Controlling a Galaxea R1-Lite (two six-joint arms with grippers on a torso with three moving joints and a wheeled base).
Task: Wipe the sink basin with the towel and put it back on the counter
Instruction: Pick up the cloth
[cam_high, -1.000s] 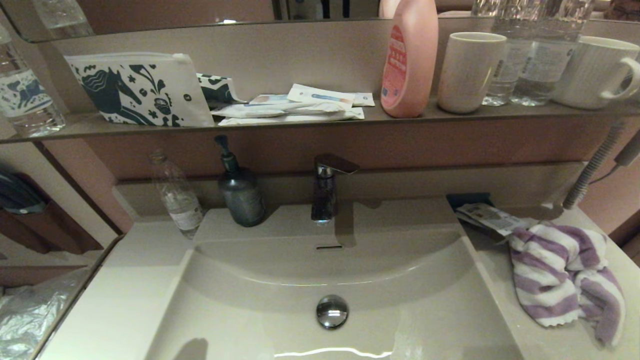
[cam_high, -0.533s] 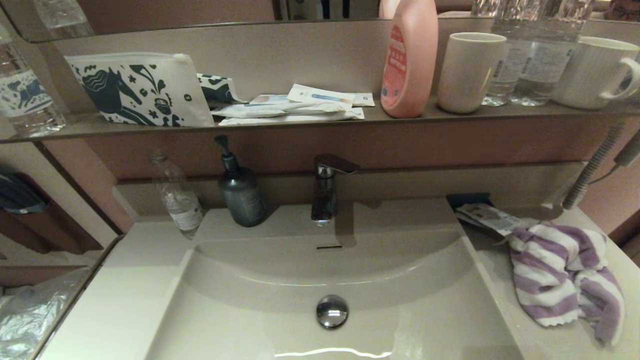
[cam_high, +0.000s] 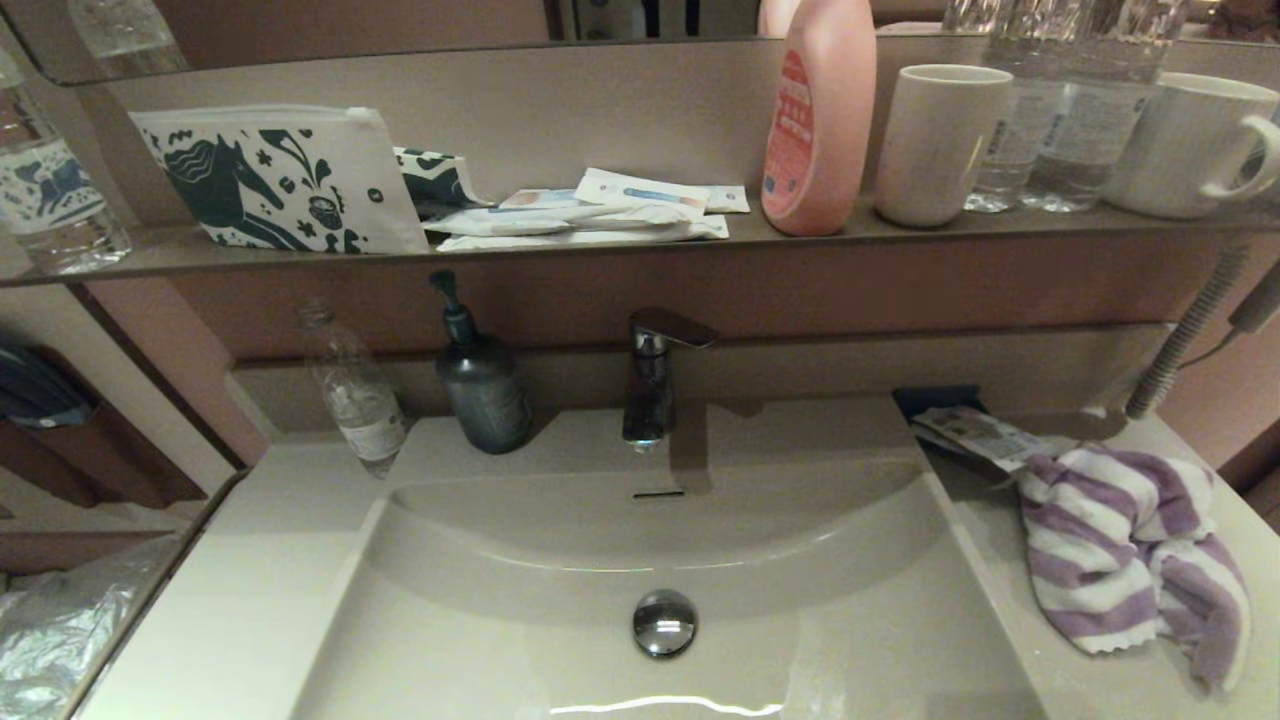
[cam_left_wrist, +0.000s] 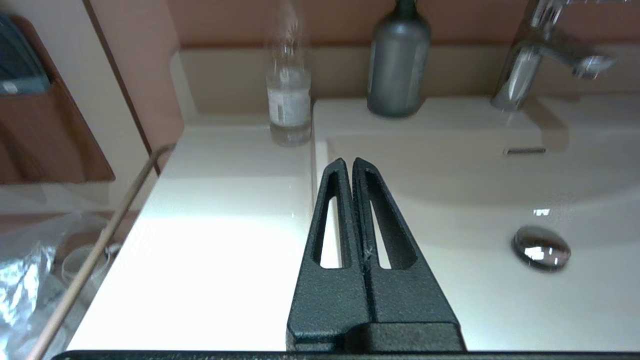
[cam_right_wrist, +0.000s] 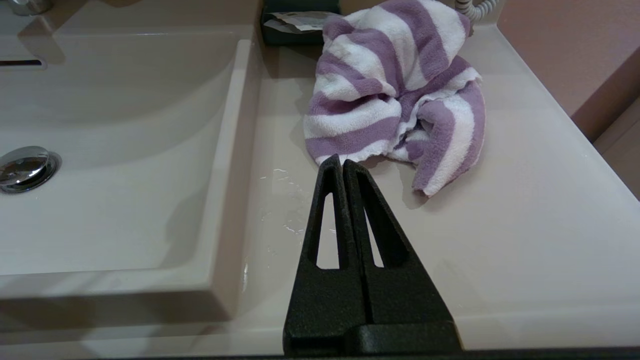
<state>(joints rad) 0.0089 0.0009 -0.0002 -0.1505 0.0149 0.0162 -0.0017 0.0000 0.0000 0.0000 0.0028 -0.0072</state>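
The purple-and-white striped towel (cam_high: 1130, 560) lies crumpled on the counter (cam_high: 250, 600), right of the sink basin (cam_high: 480, 640). The basin holds nothing but its chrome drain plug (cam_high: 663, 622). Neither gripper shows in the head view. In the right wrist view my right gripper (cam_right_wrist: 339, 161) is shut and empty, hanging over the counter (cam_right_wrist: 525, 240) just short of the near edge of the towel (cam_right_wrist: 390, 95). In the left wrist view my left gripper (cam_left_wrist: 348, 162) is shut and empty over the left rim of the basin (cam_left_wrist: 475, 280).
A faucet (cam_high: 650, 380), a dark pump bottle (cam_high: 482, 385) and a clear plastic bottle (cam_high: 355, 395) stand behind the basin. Packets (cam_high: 975, 432) lie behind the towel. The shelf (cam_high: 600, 250) above carries a horse-print pouch, a pink bottle and cups. Water drops (cam_right_wrist: 280, 200) wet the counter.
A dark shadow at the basin's front left has gone. The towel lies as before.
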